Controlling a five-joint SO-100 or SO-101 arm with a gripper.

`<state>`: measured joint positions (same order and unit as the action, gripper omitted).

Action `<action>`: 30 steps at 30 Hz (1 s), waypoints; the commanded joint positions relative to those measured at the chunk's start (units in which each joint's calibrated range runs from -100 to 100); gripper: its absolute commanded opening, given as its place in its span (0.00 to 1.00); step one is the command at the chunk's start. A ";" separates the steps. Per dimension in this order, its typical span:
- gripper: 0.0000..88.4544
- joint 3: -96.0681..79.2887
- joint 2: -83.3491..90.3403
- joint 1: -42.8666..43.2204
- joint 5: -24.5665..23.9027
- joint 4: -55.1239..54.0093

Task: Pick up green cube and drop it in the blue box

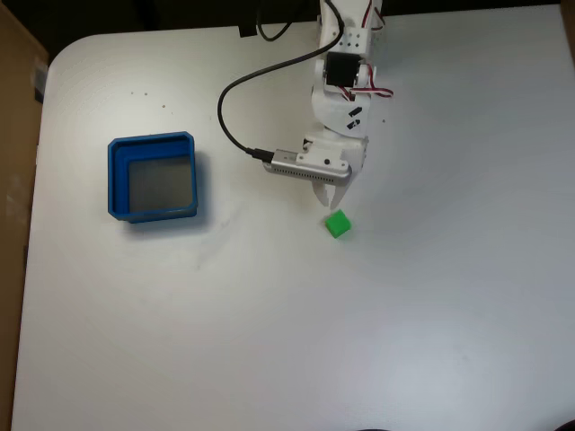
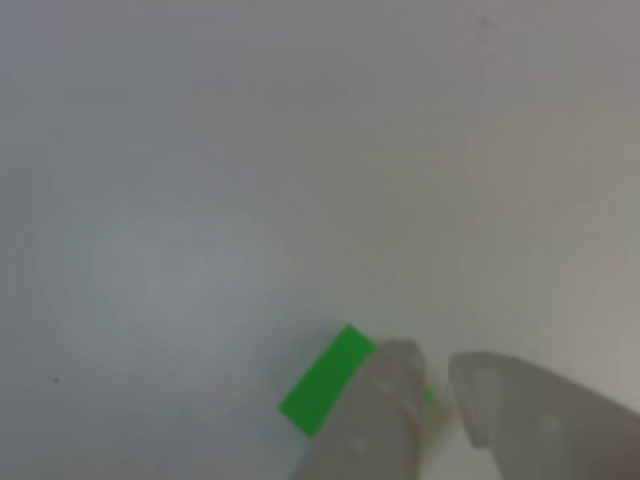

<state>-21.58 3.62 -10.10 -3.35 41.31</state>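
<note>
A: Which step is this?

B: The reach, I'd say. In the other view the hand (image 2: 432, 395) sits nearest, its two pale, rounded fingers (image 2: 385, 400) blurred, a narrow gap between them, so slightly apart and clamped on nothing. The green cube (image 2: 328, 380) lies just left of them, partly behind the left finger, not between them.

A: And from above?

B: In the fixed view the cube (image 1: 338, 224) rests on the bench (image 1: 431, 296), just near of the hand (image 1: 329, 199). The blue box (image 1: 118, 180) stands well apart, to the left.

A: So what next?

B: Probably widen the fingers, shift to straddle the cube, then close.

A: Materials?

B: The cube is small, plain and sharp-edged, likely light. The box has thick walls and a grey bottom. The bench is smooth, matt white.
</note>
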 commanded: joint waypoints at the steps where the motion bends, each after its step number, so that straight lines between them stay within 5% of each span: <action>1: 0.11 4.41 -1.07 -0.09 -0.15 -0.64; 9: 0.26 4.41 -1.41 -0.02 -0.29 -0.64; 19: 0.27 5.23 -1.15 -0.23 -12.89 -0.15; 30: 0.27 14.71 -1.41 0.13 -13.97 16.33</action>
<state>-12.35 1.96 -10.10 -17.17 53.78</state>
